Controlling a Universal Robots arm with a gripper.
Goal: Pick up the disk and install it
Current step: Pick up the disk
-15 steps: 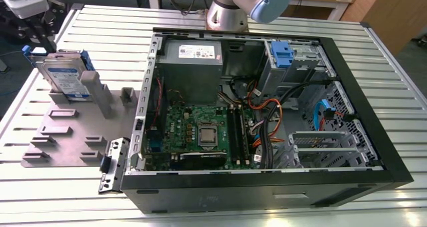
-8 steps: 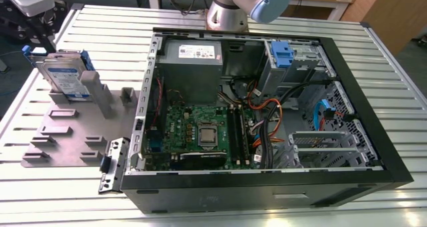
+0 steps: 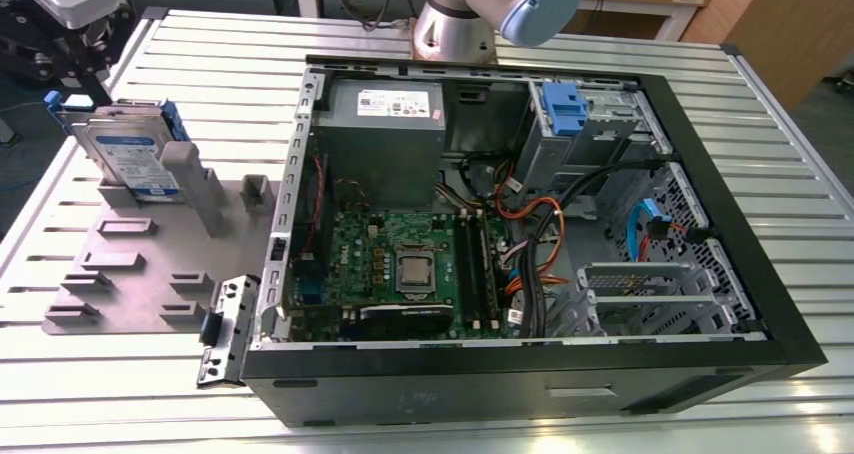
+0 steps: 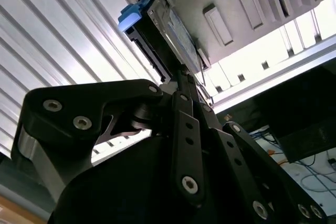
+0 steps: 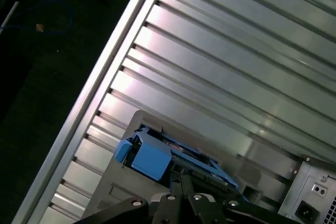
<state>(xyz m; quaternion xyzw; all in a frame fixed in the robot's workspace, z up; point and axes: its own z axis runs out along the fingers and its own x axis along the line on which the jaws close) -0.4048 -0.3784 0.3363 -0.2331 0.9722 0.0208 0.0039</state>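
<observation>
- Disk (image 3: 131, 159) stands on edge in a grey stand (image 3: 200, 189), at the far end of a grey plate (image 3: 134, 274) on the exterior view's left. It has not been lifted.
- The disk's label faces the near side. Its blue carrier frames it, and the blue tab sticks out at the far-left upper corner.
- The plate lies flat on the ribbed metal table (image 3: 134, 404), just beside the case (image 3: 534, 379). Several low grey blocks sit on the plate's near half.
- Gripper (image 4: 181, 72) is over the disk's end of the plate, and both wrist views look down along it to the disk (image 4: 168, 24).
- Fingers (image 5: 184, 182) look closed, tips drawn together with nothing between them. They are close to the disk's edge; I cannot tell whether they touch it.
- In the first wrist view the blue tab (image 5: 149, 156) lies just beyond the fingertips, with table ribs around it.
- Arm (image 3: 461, 24) rises from the far edge of the table, behind the case.
- The case lies on its side with the panel off and takes up the middle and the exterior view's right.
- Inside the case are the motherboard (image 3: 400, 264) at near left, the power supply (image 3: 387, 114) at far left, and cables running right.
- A blue bracket (image 3: 561, 109) sits in the metal bay at the case's far-right corner.
</observation>
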